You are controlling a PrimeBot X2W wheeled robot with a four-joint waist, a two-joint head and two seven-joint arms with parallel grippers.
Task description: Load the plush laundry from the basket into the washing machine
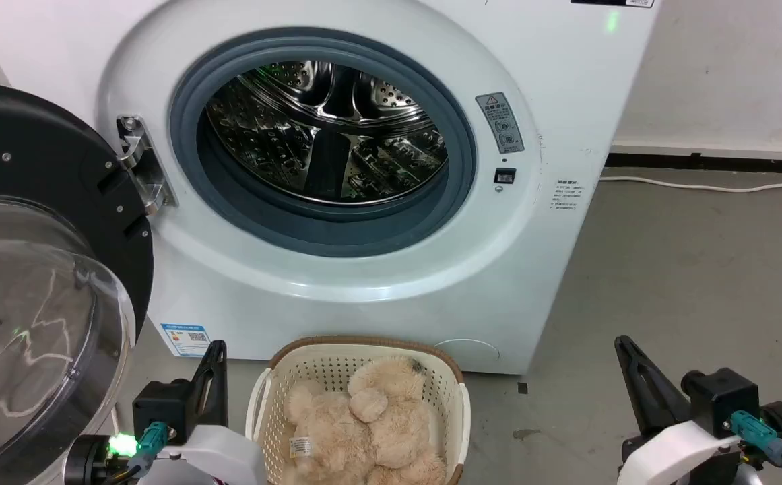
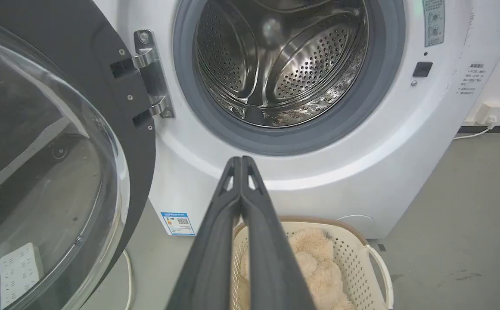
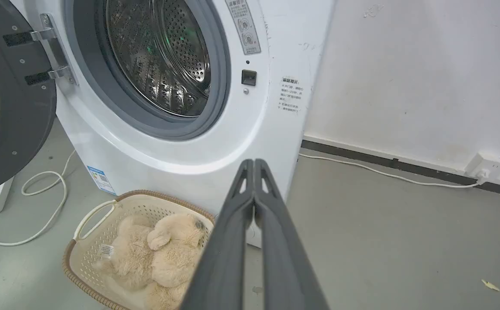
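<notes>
Grey concrete floor (image 1: 687,269) stretches away on my right of the washing machine (image 1: 552,81), as far as a white wall (image 3: 405,64) with a white cable (image 3: 383,172) running along its foot. On my left the room is tighter: the black-framed glass door (image 1: 34,155) stands swung wide on its hinge, its bulging pane close beside my left gripper (image 2: 241,160). The steel drum (image 1: 323,128) gapes open inside its grey rubber seal (image 1: 461,168), directly above the basket (image 1: 327,360).

That basket sits on the floor just in front of the machine's base, between my two grippers. My left gripper is just beside the basket's left handle, and my right gripper (image 3: 254,163) is well apart from it over open floor. On both, the fingers are pressed together and hold nothing.

The teddy bear (image 1: 370,424) lies curled in the basket and takes up most of it. It is fluffy and beige, with a small white tag (image 1: 300,446) on the side to my left and a dark spot on its head towards the machine.
</notes>
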